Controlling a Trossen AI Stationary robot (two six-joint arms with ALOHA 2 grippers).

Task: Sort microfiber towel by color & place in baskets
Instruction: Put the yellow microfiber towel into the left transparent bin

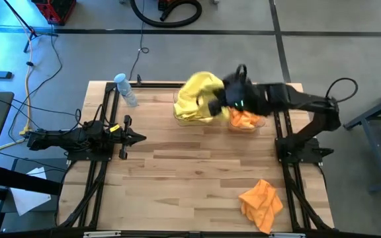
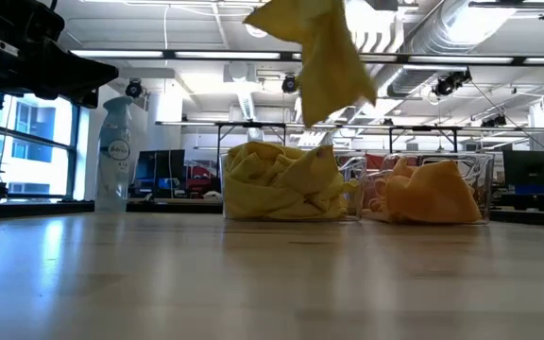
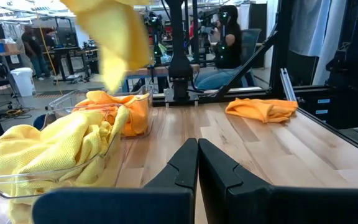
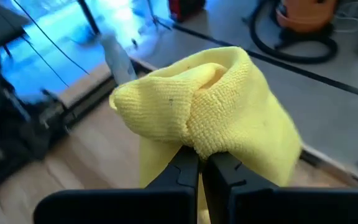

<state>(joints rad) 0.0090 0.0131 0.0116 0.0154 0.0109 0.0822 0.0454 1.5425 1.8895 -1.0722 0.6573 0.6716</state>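
Inside baskets [image 2: 352, 179]: yellow towels [image 2: 286, 184] (orange [image 2: 433, 194] alongside).

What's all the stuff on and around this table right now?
Held yellow towel: one, yellow, hanging from the right gripper above the yellow basket.
Yellow basket: one, clear, far side of table, holding yellow towels.
Orange basket: one, clear, beside the yellow basket, holding orange towels.
Loose orange towel: one, orange, near right corner of table.
Spray bottle: one, clear with pale cap, far left corner.
Left gripper: shut, waiting at table's left side.
Right gripper: shut on held yellow towel.
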